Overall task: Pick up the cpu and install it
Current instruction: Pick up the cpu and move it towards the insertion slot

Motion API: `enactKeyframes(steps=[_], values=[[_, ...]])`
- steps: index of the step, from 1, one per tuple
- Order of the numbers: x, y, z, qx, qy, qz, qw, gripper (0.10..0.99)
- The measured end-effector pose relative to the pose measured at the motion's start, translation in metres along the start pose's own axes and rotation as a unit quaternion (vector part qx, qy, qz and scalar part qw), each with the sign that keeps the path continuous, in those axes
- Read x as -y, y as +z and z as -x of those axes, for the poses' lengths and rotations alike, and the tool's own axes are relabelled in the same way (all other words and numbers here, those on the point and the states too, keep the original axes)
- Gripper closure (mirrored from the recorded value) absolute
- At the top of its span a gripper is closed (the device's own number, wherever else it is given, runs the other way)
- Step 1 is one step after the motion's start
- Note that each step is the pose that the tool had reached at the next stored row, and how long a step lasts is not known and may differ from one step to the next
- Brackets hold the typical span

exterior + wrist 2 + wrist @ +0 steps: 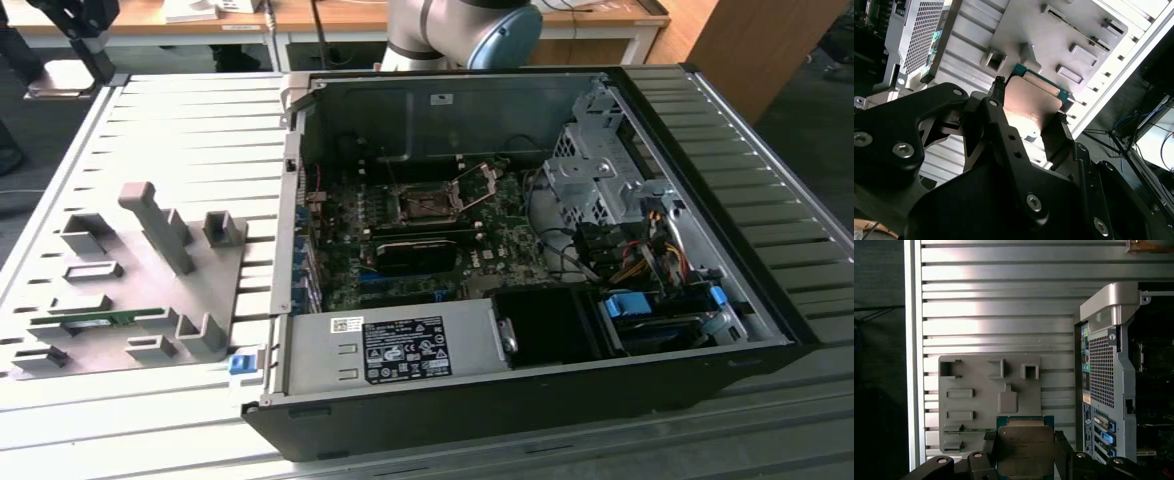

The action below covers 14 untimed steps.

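Ribbed aluminium table [160, 120] carries an open computer case [534, 410] and a grey fixture plate [147, 300]; wooden desks [360, 15] stand behind. White printed label [407, 350] on the power supply. Gripper [1030, 100] pinches the cpu [1025, 452] by two opposite edges, above the fixture plate, beside the case.

- You're in a robotics lab or workshop: your bench [174, 130] has a slotted aluminium top.
- An opened computer case [534, 400] lies on it with its circuit board [427, 240] exposed, beside a grey fixture plate [134, 290].
- Wooden desks [347, 15] stand behind your arm [461, 30].
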<state>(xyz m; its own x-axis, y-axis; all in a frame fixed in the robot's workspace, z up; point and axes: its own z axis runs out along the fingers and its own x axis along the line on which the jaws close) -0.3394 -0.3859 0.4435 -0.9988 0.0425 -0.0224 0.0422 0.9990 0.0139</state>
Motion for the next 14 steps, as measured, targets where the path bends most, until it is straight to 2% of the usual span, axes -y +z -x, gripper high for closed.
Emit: enactKeyframes(steps=[7,14], values=[[-0.0034,0.0008,0.0095,0.0000,0.000,0.0000,1.0000,0.545],[-0.0069,0.0016,0.0234,-0.0001,0.000,-0.0001,1.0000,0.545]])
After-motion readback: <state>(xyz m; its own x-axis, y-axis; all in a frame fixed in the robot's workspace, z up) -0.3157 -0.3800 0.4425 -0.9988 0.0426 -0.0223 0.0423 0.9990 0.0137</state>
